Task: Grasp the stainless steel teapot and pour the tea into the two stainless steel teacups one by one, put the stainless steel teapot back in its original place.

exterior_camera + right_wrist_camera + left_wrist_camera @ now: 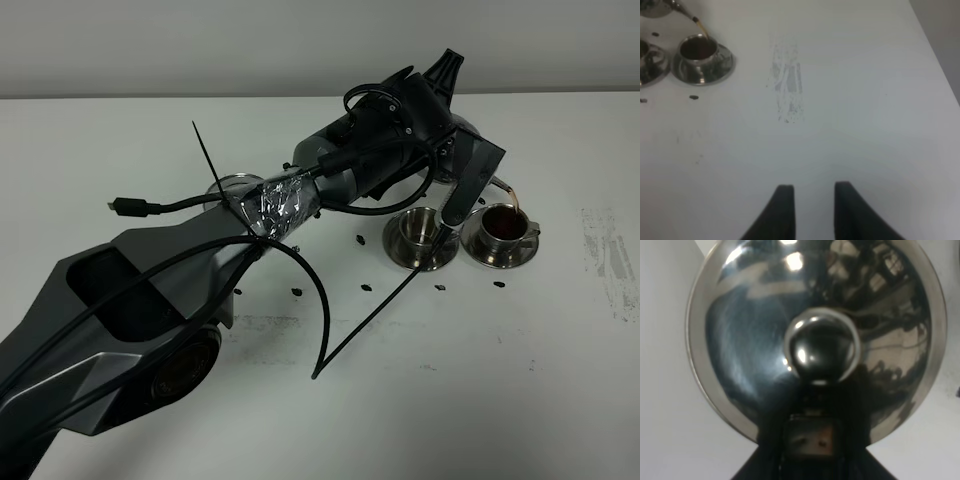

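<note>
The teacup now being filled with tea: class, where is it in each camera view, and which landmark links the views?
Exterior high: teacup, right of centre, under the spout.
Left wrist: not in view; the teapot lid fills the picture.
Right wrist: upper left, on its saucer.
Shared landmark: the stream of tea, seen in the exterior and right wrist views.

The exterior high camera looks down from above the near edge of the white table [420,400], taking in its middle and far edge. The left wrist camera sits very close to the stainless steel teapot [815,335], whose domed lid fills its picture. The right wrist camera looks low across bare tabletop toward the teacup [696,49] receiving tea [701,29], a spot the high view shares.
</note>
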{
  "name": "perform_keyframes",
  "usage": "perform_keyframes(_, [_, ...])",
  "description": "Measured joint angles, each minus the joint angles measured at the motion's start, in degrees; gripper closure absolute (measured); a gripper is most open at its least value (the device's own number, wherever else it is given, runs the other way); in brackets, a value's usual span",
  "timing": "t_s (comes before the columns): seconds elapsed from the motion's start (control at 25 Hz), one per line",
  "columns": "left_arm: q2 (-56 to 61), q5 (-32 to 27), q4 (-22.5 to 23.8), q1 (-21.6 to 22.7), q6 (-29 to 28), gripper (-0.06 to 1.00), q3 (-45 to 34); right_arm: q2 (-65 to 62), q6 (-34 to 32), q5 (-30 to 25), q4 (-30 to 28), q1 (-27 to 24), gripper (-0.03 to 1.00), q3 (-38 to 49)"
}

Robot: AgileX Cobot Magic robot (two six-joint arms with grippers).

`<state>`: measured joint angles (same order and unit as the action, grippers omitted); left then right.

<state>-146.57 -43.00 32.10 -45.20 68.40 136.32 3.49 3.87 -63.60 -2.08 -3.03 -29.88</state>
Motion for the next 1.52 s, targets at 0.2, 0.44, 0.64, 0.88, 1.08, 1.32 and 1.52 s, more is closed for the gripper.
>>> perform_keyframes(0.2, [0.0,-1.2,-1.6,0.9,-0.3,0.76,0.0,0.0,0.0,0.0,0.0,0.0,0.78,0.0])
perform_keyframes(0.44, [0.0,-1.4,-6.1,1.6,-1.3,0.76,0.0,0.0,0.0,0.0,0.0,0.0,0.78,0.0])
perform_keyframes(0.64, [0.1,-1.4,-9.0,2.1,-9.2,0.76,0.0,0.0,0.0,0.0,0.0,0.0,0.78,0.0])
perform_keyframes(0.88, [3.0,-3.6,-12.8,2.3,-17.5,0.76,0.1,0.0,0.0,0.0,0.0,0.0,0.78,0.0])
perform_keyframes(1.08, [7.7,-8.4,-22.0,2.2,-18.2,0.76,-0.9,0.0,0.0,0.0,0.0,0.0,0.78,0.0])
perform_keyframes(1.32, [14.9,-7.6,-27.5,0.0,-18.4,0.76,-11.4,0.0,0.0,0.0,0.0,0.0,0.78,0.0])
perform_keyframes(1.52, [21.3,-4.3,-31.1,-2.1,-18.9,0.76,-24.7,0.0,0.0,0.0,0.0,0.0,0.78,0.0])
